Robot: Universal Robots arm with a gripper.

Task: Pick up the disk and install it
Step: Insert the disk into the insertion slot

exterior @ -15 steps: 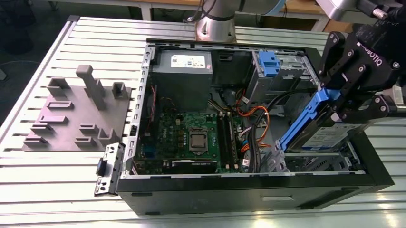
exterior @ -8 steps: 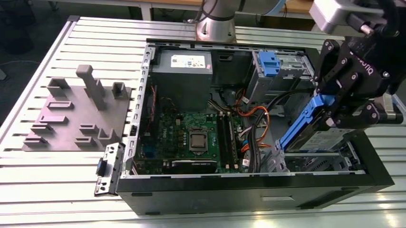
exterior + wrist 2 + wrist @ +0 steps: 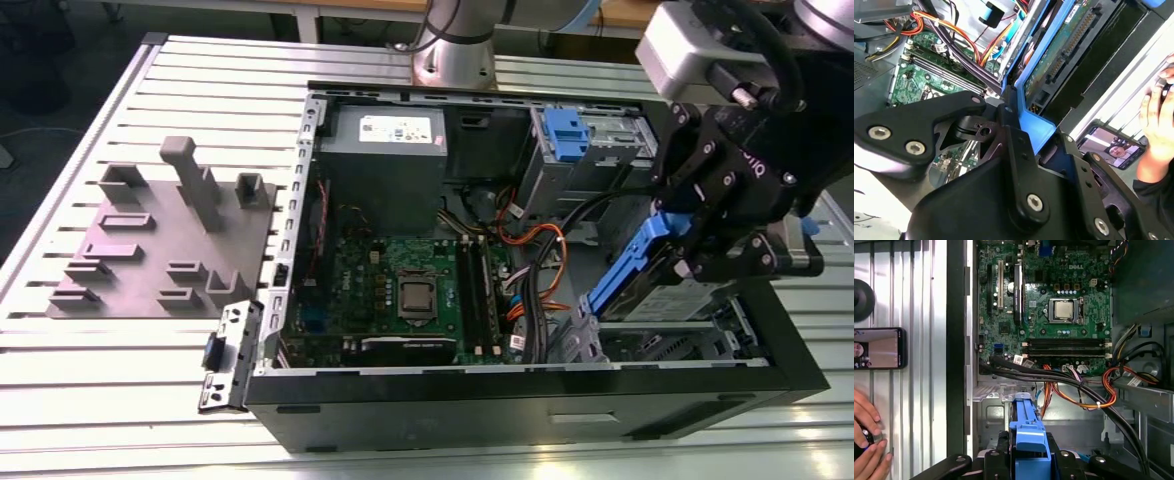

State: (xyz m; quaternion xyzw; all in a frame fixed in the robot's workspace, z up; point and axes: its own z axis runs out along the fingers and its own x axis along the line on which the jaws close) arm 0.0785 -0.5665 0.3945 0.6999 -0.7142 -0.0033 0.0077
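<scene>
Exterior view gave me the disk [image 3: 641, 262] gripped in the tool [image 3: 707, 250]. Its black fingers were closed on the drive, which hung tilted on edge over the corner of the open computer case [image 3: 534, 405] at the exterior view's right, just above the bare-metal drive bay [image 3: 667, 345]. It was a flat silver-grey slab with a glossy blue plastic rail along its upper edge. In the second wrist view the disk [image 3: 1061, 47] turned its green circuit-board underside and a dark connector strip to me, and the blue frame wrapped its end into the tool [image 3: 1014, 125]. In the first wrist view its blue tab [image 3: 1028, 435] stuck out between matte black linkages, over orange cables [image 3: 1079, 397] and the green motherboard [image 3: 1054, 280]. The case stood on a ribbed aluminium table [image 3: 107, 400].
</scene>
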